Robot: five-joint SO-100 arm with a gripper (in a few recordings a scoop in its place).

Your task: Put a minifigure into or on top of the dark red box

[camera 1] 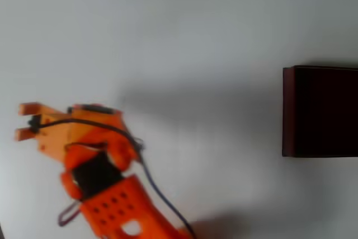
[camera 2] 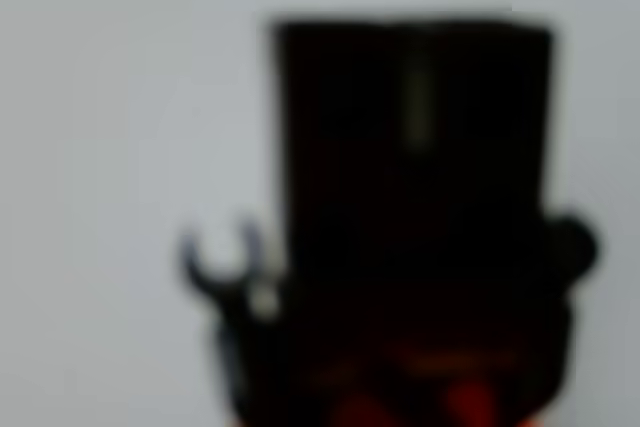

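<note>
Minifigure (camera 2: 400,227) between gripper (camera 1: 23,121) fingers, blurred

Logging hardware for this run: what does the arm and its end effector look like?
In the overhead view the arm is bright orange printed plastic, one flat panel perforated with small holes. A black block sits at its middle joint. A dark cable runs along it, with a small loop low on the left. The end effector has two blunt orange fingers.
</note>
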